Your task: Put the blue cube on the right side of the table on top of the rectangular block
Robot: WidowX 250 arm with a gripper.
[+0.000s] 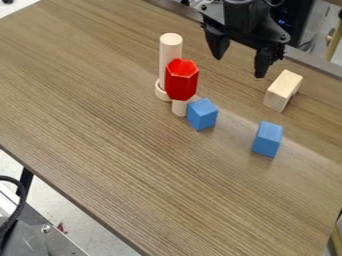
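At the top of the camera view my gripper [239, 67] hangs over the table's far side, open, with its two fingers wide apart and nothing between them. On the right side of the table a blue cube [268, 139] rests by itself, nearer the camera than the gripper. Behind it, just below and to the right of the gripper, lies a pale wooden rectangular block [283, 90], apart from the cube, its top face bare.
Left of the right-hand cube sits a second blue cube [202, 114], close beside a red hexagonal piece [182, 80] above a pale wooden cylinder [179, 107]. A tall wooden cylinder [170, 55] stands behind them. The wooden table [120, 150] has its near edge at lower left.
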